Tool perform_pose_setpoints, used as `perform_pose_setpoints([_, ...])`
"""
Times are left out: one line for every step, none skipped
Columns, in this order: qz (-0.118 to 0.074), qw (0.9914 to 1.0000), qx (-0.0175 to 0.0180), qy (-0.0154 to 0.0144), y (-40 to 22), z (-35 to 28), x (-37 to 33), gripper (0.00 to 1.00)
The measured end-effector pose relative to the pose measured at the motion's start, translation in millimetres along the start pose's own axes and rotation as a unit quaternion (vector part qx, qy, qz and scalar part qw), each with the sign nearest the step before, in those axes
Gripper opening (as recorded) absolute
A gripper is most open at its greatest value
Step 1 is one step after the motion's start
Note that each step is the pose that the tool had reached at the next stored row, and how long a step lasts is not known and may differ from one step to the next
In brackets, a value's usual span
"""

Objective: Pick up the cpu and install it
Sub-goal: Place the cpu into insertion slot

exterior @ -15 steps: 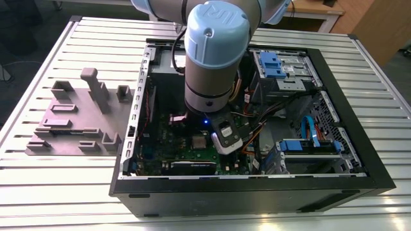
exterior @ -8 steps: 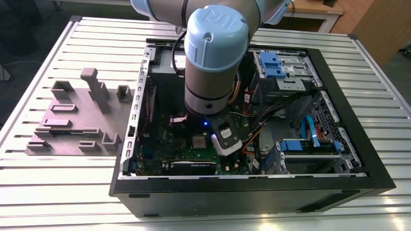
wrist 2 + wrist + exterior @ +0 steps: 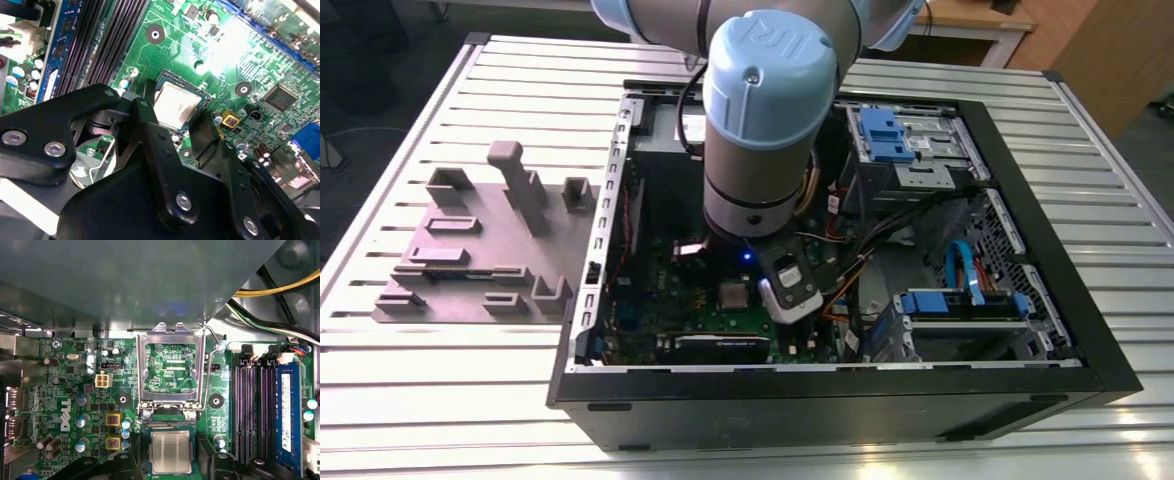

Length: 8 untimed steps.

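The cpu (image 3: 171, 452), a small square chip with a shiny silver top, lies flat in its socket on the green motherboard (image 3: 75, 390). It shows again in the second wrist view as the cpu (image 3: 177, 105) and in the exterior view as the cpu (image 3: 735, 294). My gripper (image 3: 171, 464) stands over the chip, with one black finger on either side and a narrow gap to each edge, so it is part shut. In the second wrist view the gripper (image 3: 176, 119) straddles the socket the same way. The silver hinged frame (image 3: 171, 365) is swung up beside the socket.
The arm (image 3: 767, 110) reaches down into an open black computer case (image 3: 854, 400) on a slatted metal table. Memory slots (image 3: 252, 410), cables (image 3: 280, 290) and blue drive brackets (image 3: 967, 300) crowd the board. A grey fixture plate (image 3: 467, 250) lies at the exterior view's left.
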State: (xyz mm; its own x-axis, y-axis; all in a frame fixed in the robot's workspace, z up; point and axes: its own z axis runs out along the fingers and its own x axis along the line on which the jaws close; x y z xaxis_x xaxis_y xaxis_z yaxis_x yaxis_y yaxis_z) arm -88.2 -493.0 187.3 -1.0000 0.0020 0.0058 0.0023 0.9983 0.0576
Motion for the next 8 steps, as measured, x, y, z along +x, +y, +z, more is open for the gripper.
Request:
perform_pose_setpoints([0.0,1.0,0.0005,0.0002,-0.1,-1.4,0.1,0.52])
perform_pose_setpoints([0.0,1.0,0.0007,0.0003,0.0,-2.8,0.1,0.52])
perform_pose_setpoints([0.0,1.0,0.0006,0.0003,0.1,-3.8,0.1,0.52])
perform_pose_setpoints([0.0,1.0,0.0003,0.0002,0.1,-4.4,0.1,0.52])
perform_pose_setpoints([0.0,1.0,0.0003,0.0002,0.2,-4.5,0.1,0.52])
perform_pose_setpoints([0.0,1.0,0.0004,0.0002,0.2,-4.5,0.1,0.52])
perform_pose_setpoints([0.0,1.0,0.0003,0.0002,0.2,-4.4,0.1,0.52])
perform_pose_setpoints([0.0,1.0,0.0003,0.0002,0.1,-4.5,0.1,0.52])
